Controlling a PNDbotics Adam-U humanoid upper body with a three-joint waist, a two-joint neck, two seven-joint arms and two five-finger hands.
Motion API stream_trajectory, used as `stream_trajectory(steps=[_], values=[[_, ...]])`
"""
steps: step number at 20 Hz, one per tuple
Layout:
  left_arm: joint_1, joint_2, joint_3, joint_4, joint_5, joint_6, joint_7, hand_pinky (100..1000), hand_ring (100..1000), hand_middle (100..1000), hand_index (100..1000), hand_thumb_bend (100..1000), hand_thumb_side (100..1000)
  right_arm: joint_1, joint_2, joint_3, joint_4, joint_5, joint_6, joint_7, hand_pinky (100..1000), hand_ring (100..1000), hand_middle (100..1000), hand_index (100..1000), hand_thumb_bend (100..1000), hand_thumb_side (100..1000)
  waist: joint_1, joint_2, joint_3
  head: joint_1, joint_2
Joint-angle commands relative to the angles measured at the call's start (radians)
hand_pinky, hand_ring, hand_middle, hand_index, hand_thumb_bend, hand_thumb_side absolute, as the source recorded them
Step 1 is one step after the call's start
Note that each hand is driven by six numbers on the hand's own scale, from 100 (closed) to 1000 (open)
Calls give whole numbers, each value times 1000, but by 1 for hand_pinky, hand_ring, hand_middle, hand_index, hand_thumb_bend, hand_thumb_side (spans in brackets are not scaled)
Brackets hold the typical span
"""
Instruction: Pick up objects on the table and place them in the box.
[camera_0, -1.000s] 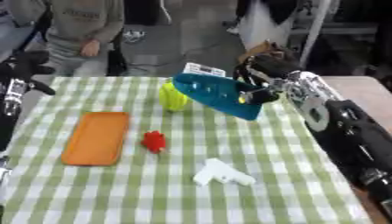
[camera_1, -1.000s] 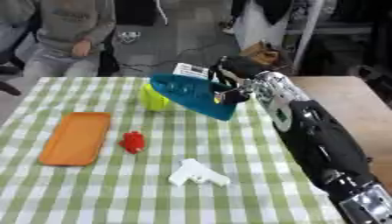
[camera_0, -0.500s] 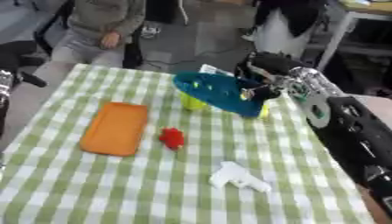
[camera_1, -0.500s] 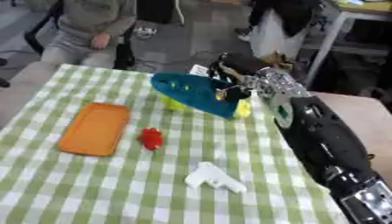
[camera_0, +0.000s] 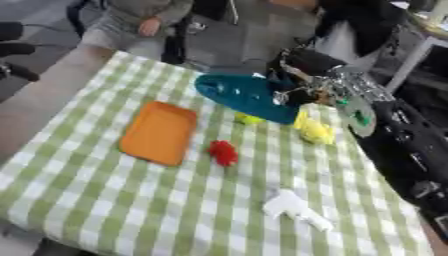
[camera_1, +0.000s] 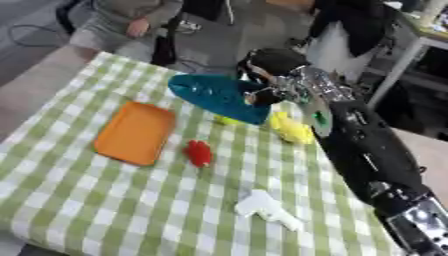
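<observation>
One teal object (camera_0: 245, 96) is pinched in the right hand (camera_0: 302, 92), lifted above the table (camera_0: 105, 200). Transport step is judged underway. No box is seen beside the orange tray (camera_0: 159, 132); it must be located first.

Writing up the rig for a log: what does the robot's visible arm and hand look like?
The right arm is bulky and mostly black, with a silver joint section near the wrist and small green marks. The right hand is dark with silvery metal parts. Of the left hand, only dark fingers are in view at the left edge.
</observation>
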Motion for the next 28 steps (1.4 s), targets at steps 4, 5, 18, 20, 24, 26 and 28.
stream_trajectory(steps=[4,5,18,20,24,26,28], values=[[-25,-11,0,-38,1,2,-5,526,726,791,815,168,997,-46,-4,-11,-39,4,-1,-14,127,329,404,440,100,100,-16,-23,38,-13,-21],[-28,-14,-2,-41,3,1,-7,527,727,791,815,168,996,-48,2,-9,-42,2,0,-18,127,329,404,440,100,100,-16,-23,46,-15,-23],[-78,-64,-17,-75,21,0,-20,528,728,792,815,171,995,-43,69,-6,-20,-17,13,-64,110,311,387,436,100,100,-17,18,166,-44,-46],[-83,-68,-18,-78,23,-1,-23,527,728,792,815,170,996,-39,74,-8,-8,-17,15,-73,108,309,385,435,100,100,-17,28,178,-45,-42],[-89,-69,-18,-82,25,-2,-26,525,727,792,815,168,998,-35,75,-15,9,-16,17,-92,104,305,381,434,100,100,-17,46,192,-50,-36],[-91,-69,-18,-83,26,-3,-28,524,727,792,816,168,999,-32,74,-19,18,-14,20,-104,102,304,380,433,100,100,-17,54,193,-52,-35],[-92,-70,-18,-85,26,-3,-29,524,727,792,815,167,999,-28,75,-22,29,-13,23,-115,102,304,380,434,100,100,-17,58,194,-54,-34]])
